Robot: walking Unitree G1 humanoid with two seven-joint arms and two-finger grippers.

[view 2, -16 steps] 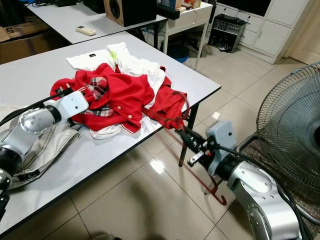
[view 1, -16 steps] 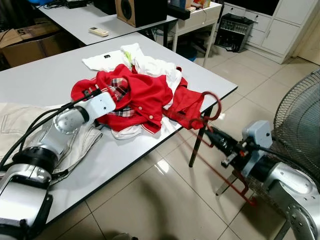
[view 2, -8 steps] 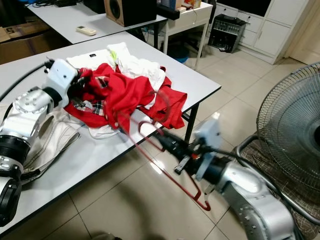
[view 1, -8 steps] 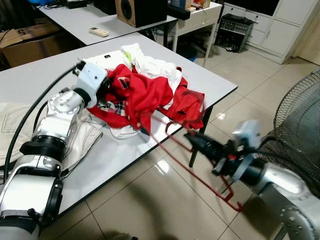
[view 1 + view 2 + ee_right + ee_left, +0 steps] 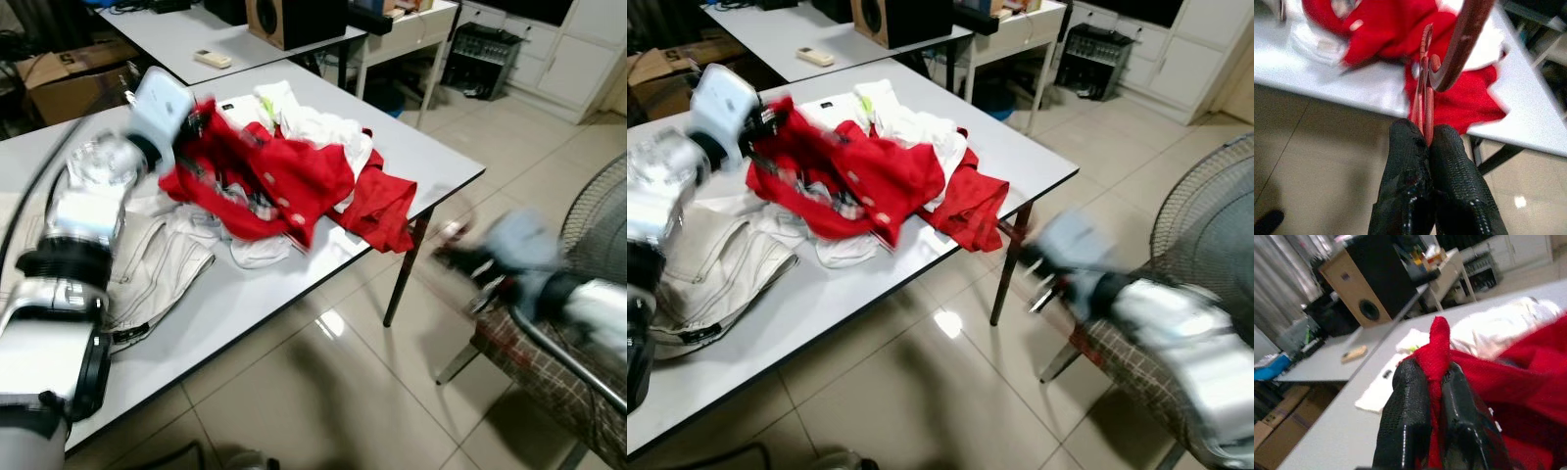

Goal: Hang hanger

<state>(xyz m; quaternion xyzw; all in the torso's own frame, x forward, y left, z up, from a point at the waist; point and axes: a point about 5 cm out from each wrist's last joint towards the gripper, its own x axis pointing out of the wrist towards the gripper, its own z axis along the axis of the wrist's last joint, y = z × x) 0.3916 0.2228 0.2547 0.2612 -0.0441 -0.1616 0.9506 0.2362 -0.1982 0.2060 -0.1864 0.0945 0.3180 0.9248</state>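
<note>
A red jacket (image 5: 284, 181) with a plaid lining lies bunched on the grey table (image 5: 431, 166). My left gripper (image 5: 191, 116) is raised at the jacket's far left end and is shut on a fold of its red cloth (image 5: 1437, 340). My right gripper (image 5: 458, 259) is blurred, low and off the table's right corner. In the right wrist view the right gripper (image 5: 1425, 134) is shut on a thin red hanger (image 5: 1422, 83), whose thicker curved part (image 5: 1464, 34) rises toward the jacket.
White garments (image 5: 313, 122) lie behind the jacket and beige trousers (image 5: 167, 264) in front of my left arm. A standing fan (image 5: 600, 211) and a plaid-cushioned chair (image 5: 549, 362) crowd the right. A second table bears a speaker (image 5: 294, 15) and a remote (image 5: 214, 59).
My left gripper has lifted the jacket's end up and back to the left. My right arm has moved only a little, still holding the hanger near the jacket.
</note>
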